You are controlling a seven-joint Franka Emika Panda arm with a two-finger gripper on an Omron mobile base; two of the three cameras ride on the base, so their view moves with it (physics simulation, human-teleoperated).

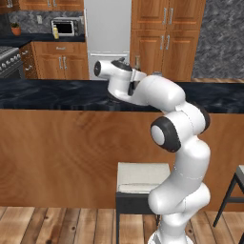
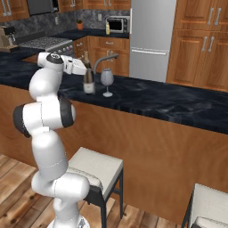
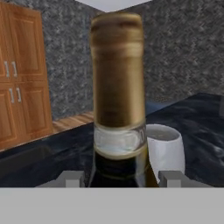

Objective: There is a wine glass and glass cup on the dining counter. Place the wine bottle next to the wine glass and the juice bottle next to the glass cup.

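I take the steel fridge [image 1: 108,35] as my landmark. Left of it, on the rear worktop, I see a microwave [image 1: 64,27] with a small yellow bottle [image 1: 55,33] just beside it and a potted plant [image 1: 15,29] farther left. A stove [image 2: 46,43] sits farther along that side. Right of the fridge stand tall wooden cupboards [image 1: 167,35]. In front of the fridge, well below it, I see a padded stool [image 1: 142,178] on the plank floor [image 1: 57,225].

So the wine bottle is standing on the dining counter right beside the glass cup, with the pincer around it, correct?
Not quite: the right base view shows the wine bottle beside the stemmed wine glass, not a glass cup. It does stand on the dining counter, with the pincer shut on it.
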